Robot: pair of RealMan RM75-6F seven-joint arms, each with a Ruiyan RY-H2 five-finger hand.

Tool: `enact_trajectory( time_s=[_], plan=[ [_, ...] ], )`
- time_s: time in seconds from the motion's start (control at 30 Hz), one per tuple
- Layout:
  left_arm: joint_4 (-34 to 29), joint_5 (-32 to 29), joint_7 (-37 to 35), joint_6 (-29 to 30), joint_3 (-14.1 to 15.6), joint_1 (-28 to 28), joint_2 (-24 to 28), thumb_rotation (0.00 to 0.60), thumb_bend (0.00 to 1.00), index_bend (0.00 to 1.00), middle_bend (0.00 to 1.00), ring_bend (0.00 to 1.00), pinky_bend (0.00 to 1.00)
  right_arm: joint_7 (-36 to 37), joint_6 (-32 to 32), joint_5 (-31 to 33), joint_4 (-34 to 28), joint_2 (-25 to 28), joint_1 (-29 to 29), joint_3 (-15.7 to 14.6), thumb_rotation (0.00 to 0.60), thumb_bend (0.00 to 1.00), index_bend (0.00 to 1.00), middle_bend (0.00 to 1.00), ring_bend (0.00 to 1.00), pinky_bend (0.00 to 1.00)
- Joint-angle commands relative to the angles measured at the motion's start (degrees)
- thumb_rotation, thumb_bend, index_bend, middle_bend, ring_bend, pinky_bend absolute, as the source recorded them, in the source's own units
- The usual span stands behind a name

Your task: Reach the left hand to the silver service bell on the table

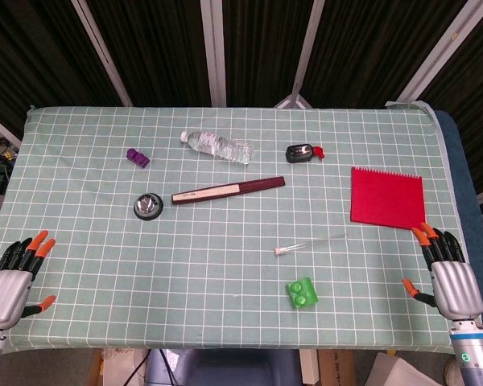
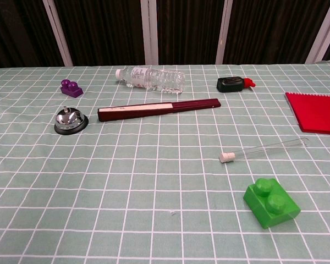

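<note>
The bell [image 1: 148, 206] stands upright on the green checked tablecloth [image 1: 185, 273], a silver dome on a black base, and everything else can be placed from it. Just to its right, almost touching, lies a long dark red case [image 1: 229, 190] with a pale label, running away from the bell and slightly toward the far edge. Beyond the bell and a little left sits a small purple block [image 1: 138, 158]. Beyond and to the right, past the case, a clear water bottle [image 1: 216, 145] lies on its side. Further right along the far side is a small black object with a red tip [image 1: 303, 153]. Well to the right of the bell lies a red notebook [image 1: 387, 197]. Nearer than the bell and to its right are a clear tube with a white cap [image 1: 310, 243] and, closer still, a green block [image 1: 302, 293].

The left hand [image 1: 14, 277] hovers at the near left corner, well apart from the bell, its fingers spread and holding nothing. The right hand [image 1: 446, 272] rests at the near right edge, likewise released and empty.
</note>
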Motion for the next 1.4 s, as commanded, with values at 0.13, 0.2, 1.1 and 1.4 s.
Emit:
enact_trajectory(
  time_s=[0.13,0.2,1.1,1.4],
  plan=[
    [0.0,-0.19,0.23,-0.28,-0.06,-0.1,-0.07,0.6,0.15,0.0,0.0,0.0,0.0,0.48,-0.13,0.09,0.07,0.07,-0.08,-0.04,0.6,0.29,0.0,0.0,0.0,0.0],
    [-0.01,-0.22,0.4,-0.42,0.02,-0.1,-0.05,0.6,0.15,0.0,0.0,0.0,0.0,0.72,-0.21,0.02,0.04,0.24,-0.1,-0.13,0.6,0.29,0.0,0.0,0.0,0.0],
    [-2.59,-11.31,12.7,-18.5,-8.82,-14.49,-4.14,0.6,0.61,0.0,0.0,0.0,0.0,1.13,-1.97,0.53,-0.69,0.74,0.41,-0.33,0.6,0.29,0.0,0.0,0.0,0.0],
    [1.41,-26.01,24.32,-26.18,-13.82,-24.06,-11.65,0.6,0.66,0.0,0.0,0.0,0.0,1.95,-2.49,0.79,-0.94,0.93,0.57,-0.33,0.6,0.29,0.0,0.0,0.0,0.0]
  ],
)
